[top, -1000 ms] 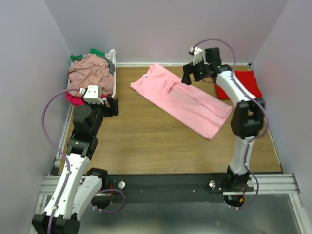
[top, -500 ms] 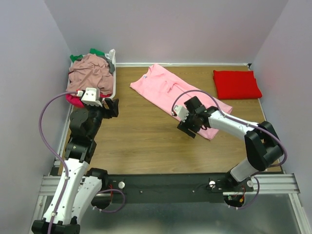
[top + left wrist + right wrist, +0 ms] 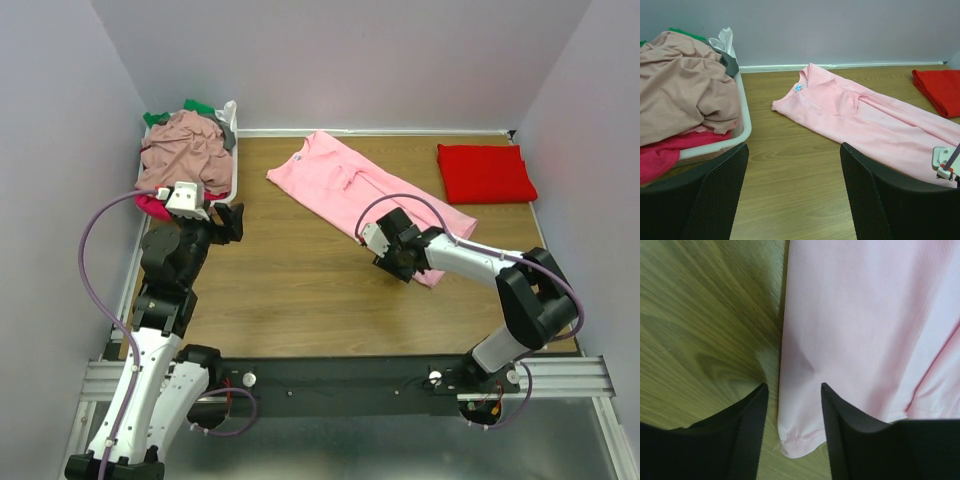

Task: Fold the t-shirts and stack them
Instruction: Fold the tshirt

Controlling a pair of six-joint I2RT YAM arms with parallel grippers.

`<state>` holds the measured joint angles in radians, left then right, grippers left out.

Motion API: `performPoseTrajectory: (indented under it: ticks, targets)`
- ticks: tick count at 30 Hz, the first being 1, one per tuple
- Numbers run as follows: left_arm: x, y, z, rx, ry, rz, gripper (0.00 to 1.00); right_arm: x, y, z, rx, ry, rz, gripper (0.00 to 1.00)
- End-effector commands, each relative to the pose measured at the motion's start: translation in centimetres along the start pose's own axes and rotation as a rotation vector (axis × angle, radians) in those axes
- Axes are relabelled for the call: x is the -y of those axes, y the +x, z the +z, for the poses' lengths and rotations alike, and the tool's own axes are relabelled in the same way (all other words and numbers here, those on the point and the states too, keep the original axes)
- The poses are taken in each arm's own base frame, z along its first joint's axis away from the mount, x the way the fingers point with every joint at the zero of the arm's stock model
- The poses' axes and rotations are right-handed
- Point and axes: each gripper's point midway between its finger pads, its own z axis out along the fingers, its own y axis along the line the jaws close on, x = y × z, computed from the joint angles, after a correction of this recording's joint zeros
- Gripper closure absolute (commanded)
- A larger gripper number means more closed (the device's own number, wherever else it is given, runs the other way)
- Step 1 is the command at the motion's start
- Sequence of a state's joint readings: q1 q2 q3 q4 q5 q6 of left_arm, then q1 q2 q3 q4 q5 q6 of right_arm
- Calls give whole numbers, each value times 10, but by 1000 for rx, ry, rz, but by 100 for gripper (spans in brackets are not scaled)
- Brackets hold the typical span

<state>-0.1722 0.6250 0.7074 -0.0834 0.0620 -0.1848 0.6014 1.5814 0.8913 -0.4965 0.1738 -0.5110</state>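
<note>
A light pink t-shirt (image 3: 372, 198), folded to a long strip, lies slantwise on the wooden table, with its blue neck label (image 3: 798, 88) at the far end. My right gripper (image 3: 402, 266) is low at its near hem. It is half open and closing, and its jaws (image 3: 793, 387) stand on either side of the hem corner (image 3: 800, 442). A bright red folded t-shirt (image 3: 485, 172) lies at the back right. My left gripper (image 3: 232, 222) is open and empty (image 3: 792, 150) above bare wood, beside the basket. Dusty rose (image 3: 185, 150), magenta (image 3: 150, 205) and green (image 3: 200, 105) tees fill the basket.
The white plastic basket (image 3: 742, 120) stands at the back left against the wall, close to my left fingers. Lilac walls close in the table on three sides. Bare wood (image 3: 290, 270) lies between the two grippers.
My right arm has swung from the back near the red t-shirt down to the pink t-shirt's near hem corner. The left arm has hardly moved.
</note>
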Motion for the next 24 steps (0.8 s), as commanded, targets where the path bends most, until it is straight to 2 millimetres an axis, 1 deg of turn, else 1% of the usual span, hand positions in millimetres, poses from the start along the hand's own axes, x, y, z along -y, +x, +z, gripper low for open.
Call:
performPoseTrajectory:
  ticks: [1, 3, 4, 6, 8, 9, 11, 12, 13, 16, 19, 20, 21, 22, 24]
  targets:
    - [6, -4, -2, 26, 30, 1, 18, -1, 8, 6, -30, 21, -15, 50]
    - [6, -4, -2, 26, 32, 0, 18, -3, 11, 9, -42, 15, -19, 54]
    - [7, -4, -2, 27, 32, 0, 18, -6, 14, 12, -53, 7, -22, 59]
    - [7, -5, -3, 29, 32, 2, 18, -8, 16, 13, -59, 2, -23, 62]
    - [7, -6, -4, 32, 33, 2, 18, -9, 17, 14, -61, -4, -22, 69]
    - [7, -6, -4, 33, 33, 2, 18, -9, 17, 14, -61, -4, -21, 74]
    - [7, -8, -5, 39, 34, 1, 18, -13, 16, 14, -51, -22, -19, 80]
    - [7, -7, -5, 38, 34, 2, 18, -14, 14, 12, -41, -27, -17, 87]
    - [7, -8, -5, 41, 34, 2, 18, -18, 13, 11, -28, -52, -17, 90]
    - [8, -9, -6, 44, 35, 2, 18, -25, 5, 3, 18, -100, -10, 99]
    - [8, -9, -5, 44, 35, 2, 18, -45, -6, -8, 72, -207, -18, 100]
    - [8, -10, -6, 47, 35, 3, 18, -56, -15, -16, 117, -255, -33, 100]
    - [8, -9, -6, 44, 36, 3, 18, -62, -19, -21, 130, -286, -45, 100]
    - [8, -8, -5, 42, 37, 2, 18, -76, -27, -28, 164, -342, -71, 100]
    - [8, -8, -5, 41, 37, 1, 18, -87, -37, -37, 183, -391, -93, 100]
